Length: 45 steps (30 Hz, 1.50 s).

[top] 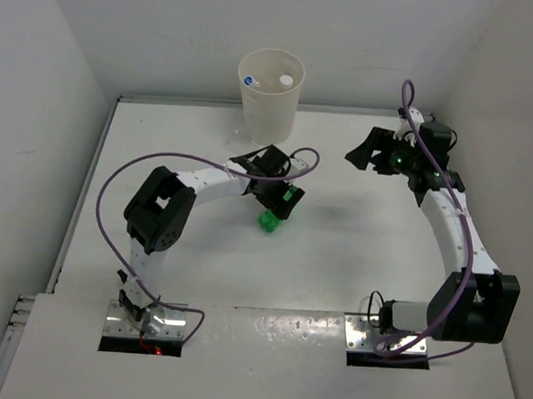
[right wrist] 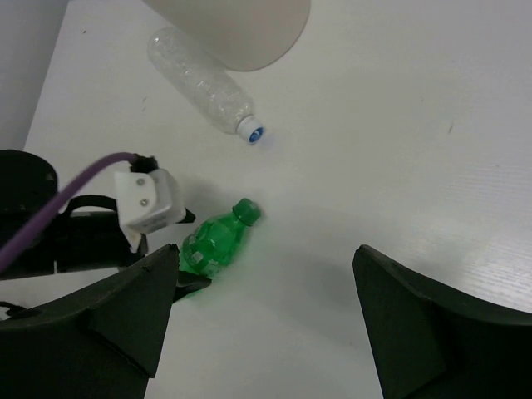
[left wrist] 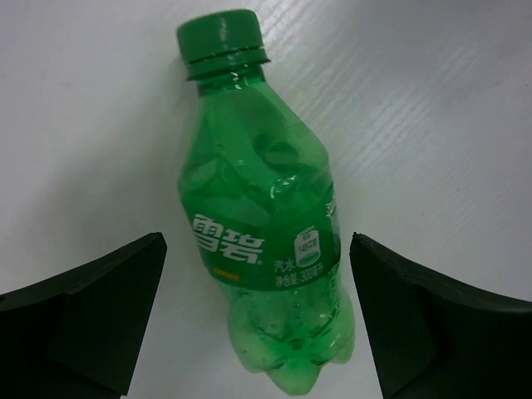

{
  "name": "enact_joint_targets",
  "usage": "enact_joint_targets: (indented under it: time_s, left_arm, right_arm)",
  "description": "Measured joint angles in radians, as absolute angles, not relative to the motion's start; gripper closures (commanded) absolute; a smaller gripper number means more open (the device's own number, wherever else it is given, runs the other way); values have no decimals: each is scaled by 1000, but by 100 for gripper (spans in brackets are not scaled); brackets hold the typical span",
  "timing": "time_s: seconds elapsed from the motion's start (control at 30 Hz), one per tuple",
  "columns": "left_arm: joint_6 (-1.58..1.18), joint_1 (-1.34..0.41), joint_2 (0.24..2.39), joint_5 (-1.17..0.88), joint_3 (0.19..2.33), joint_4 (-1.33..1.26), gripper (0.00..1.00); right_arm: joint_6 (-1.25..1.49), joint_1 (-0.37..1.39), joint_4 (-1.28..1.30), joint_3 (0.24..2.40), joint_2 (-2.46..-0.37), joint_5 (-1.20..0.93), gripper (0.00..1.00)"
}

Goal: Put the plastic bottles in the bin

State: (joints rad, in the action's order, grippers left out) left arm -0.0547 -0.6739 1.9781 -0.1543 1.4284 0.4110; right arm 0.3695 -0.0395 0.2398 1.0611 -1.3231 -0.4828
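A green bottle lies on the white table, cap pointing away from my left wrist; it also shows in the top view. My left gripper is open, low over it, one finger on each side of its lower half, not touching. The cream bin stands at the back with two bottle caps showing inside. A clear bottle with a blue cap lies on the table beside the bin's base. My right gripper is open and empty, held high at the right. The green bottle shows off to its left.
White walls close the table at the back and both sides. Purple cables loop off both arms. The left arm's wrist lies between the bin and the green bottle.
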Motion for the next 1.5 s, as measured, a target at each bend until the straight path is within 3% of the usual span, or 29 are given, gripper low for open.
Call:
enact_joint_targets:
  time_s: [0.33,0.53,0.63,0.83,0.93,1.2,1.33,1.5]
  left_arm:
    - [-55,-726,2071,-92,1482,455,0]
    - [-35,-726,2204,-77,1709,570,0]
    - [-19,-726,2268,-62,1838,627,3]
    - [19,-725,2275,-44,1880,768,12]
    - [33,-719,2278,-44,1882,827,21]
    - [79,-707,2279,-116,1936,918,69]
    - [70,-675,2196,-206,1933,831,82]
    - [41,-603,1930,-231,1911,514,82]
  right_arm:
    - [375,-39,262,1036,-1324,-510,17]
    - [372,-39,278,1032,-1324,-517,18]
    - [365,-39,286,1031,-1324,-522,18]
    - [356,-39,293,1021,-1323,-525,18]
    - [354,-39,293,1020,-1323,-525,20]
    - [341,-39,293,1019,-1324,-528,22]
    - [331,-39,293,1011,-1323,-528,22]
    - [314,-39,297,993,-1323,-527,22]
